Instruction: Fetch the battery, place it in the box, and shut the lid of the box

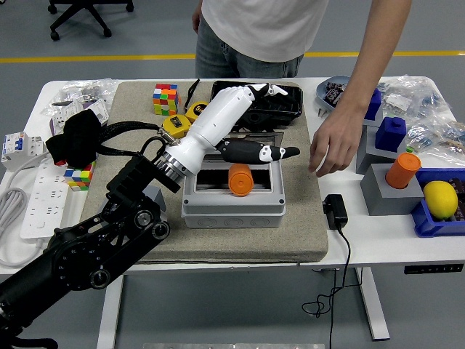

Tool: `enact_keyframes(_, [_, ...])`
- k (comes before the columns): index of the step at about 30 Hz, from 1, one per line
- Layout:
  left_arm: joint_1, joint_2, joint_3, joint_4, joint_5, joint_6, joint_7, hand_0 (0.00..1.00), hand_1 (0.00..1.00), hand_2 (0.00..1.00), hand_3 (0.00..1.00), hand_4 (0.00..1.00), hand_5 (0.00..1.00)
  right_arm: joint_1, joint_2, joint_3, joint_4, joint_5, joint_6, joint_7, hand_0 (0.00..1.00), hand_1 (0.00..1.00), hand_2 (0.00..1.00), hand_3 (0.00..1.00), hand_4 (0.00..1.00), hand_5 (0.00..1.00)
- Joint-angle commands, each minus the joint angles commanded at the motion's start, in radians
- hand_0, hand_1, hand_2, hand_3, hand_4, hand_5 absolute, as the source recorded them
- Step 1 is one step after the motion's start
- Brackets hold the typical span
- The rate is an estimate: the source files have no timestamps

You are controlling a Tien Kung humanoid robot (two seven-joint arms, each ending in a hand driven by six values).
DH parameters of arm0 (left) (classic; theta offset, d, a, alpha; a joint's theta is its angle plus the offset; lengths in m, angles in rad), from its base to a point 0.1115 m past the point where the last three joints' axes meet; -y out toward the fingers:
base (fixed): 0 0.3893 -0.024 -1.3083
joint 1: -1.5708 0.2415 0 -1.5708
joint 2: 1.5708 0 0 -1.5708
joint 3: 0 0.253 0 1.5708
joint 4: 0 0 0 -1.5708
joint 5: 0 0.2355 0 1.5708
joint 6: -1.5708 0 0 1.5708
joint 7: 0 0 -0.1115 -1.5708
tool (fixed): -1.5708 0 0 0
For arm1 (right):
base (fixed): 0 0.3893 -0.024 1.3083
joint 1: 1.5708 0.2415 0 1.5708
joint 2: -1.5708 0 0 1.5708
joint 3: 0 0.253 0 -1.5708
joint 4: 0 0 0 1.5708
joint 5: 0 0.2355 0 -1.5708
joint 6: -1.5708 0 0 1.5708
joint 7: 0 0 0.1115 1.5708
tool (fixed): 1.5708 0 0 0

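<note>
A grey box (232, 207) sits on the tan mat (290, 240) with its lid (270, 138) standing up at the back. An orange battery (240, 179) lies inside the box. My left hand (251, 123) is white, with black fingertips (288, 152). It is raised above the back of the box, in front of the lid, fingers spread and empty. A person's hand (330, 149) hangs open over the mat's right edge, apart from the box. My right arm is out of view.
A black case (287, 105), yellow tape measures (176, 125) and a Rubik's cube (165, 98) lie behind the box. A black adapter (334, 211) lies right of the mat. Grey and blue blocks (378, 142), an orange cylinder (403, 169) and a lemon (439, 198) stand at right. A power strip (36, 200) lies at left.
</note>
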Motion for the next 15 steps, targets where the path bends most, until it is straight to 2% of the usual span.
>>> enact_keyframes(4, [-0.003, -0.001, -0.027, 0.021, 0.000, -0.023, 0.034, 0.998, 0.998, 0.979, 0.906, 0.998, 0.947, 0.001, 0.001, 0.000, 0.000, 0.001, 0.000, 0.001, 0.776, 0.710, 0.710, 0.751, 0.998, 0.998])
enact_keyframes(5, [-0.004, -0.001, -0.034, 0.027, 0.003, -0.028, 0.046, 0.998, 0.998, 0.998, 0.983, 0.998, 0.998, 0.002, 0.001, -0.001, 0.000, 0.001, 0.000, 0.002, 0.777, 0.710, 0.710, 0.751, 0.998, 0.998])
enact_keyframes(10, [-0.005, 0.002, -0.066, 0.044, 0.016, -0.049, 0.109, 0.998, 0.998, 0.998, 0.983, 0.998, 0.998, 0.002, 0.001, 0.001, 0.000, 0.000, 0.000, 0.000, 0.777, 0.710, 0.710, 0.751, 0.998, 0.998])
enact_keyframes(15, [-0.005, 0.000, -0.077, 0.049, 0.030, -0.054, 0.127, 0.998, 0.998, 0.998, 0.998, 0.998, 0.998, 0.002, 0.000, 0.000, 0.000, -0.001, 0.000, -0.001, 0.775, 0.710, 0.710, 0.751, 0.998, 0.998])
